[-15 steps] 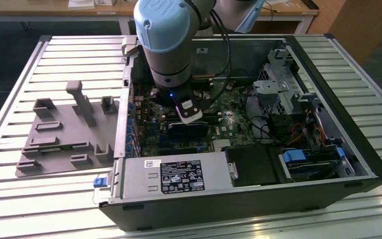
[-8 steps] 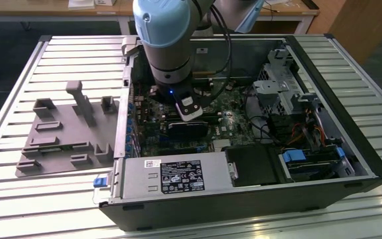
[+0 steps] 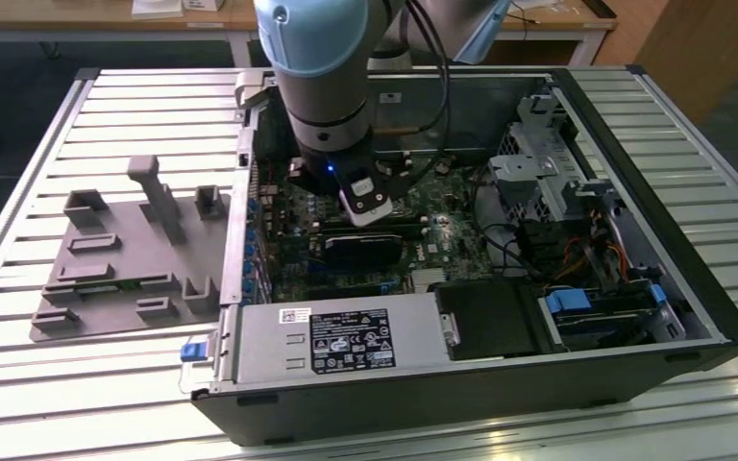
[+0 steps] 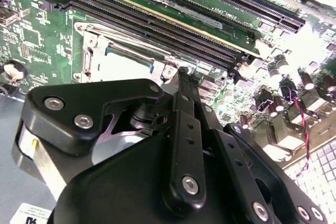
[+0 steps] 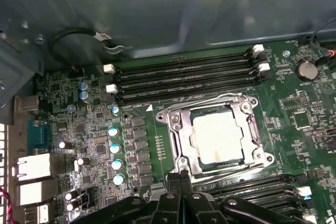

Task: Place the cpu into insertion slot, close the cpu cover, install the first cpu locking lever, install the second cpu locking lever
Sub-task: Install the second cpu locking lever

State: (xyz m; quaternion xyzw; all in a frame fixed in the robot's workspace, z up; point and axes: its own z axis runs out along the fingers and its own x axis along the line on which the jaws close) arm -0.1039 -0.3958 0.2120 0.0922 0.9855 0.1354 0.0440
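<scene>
The arm's gripper (image 5: 181, 178), its fingers drawn together on nothing, hovered at the edge of the insertion slot (image 5: 177, 124) inside the opened computer case (image 3: 676, 288). The cpu (image 5: 217, 137) sat in the socket, the cpu cover (image 5: 251, 129) down around it. A misjudged push risked slipping off the thin lever wire and scraping the motherboard (image 5: 294, 103).
</scene>
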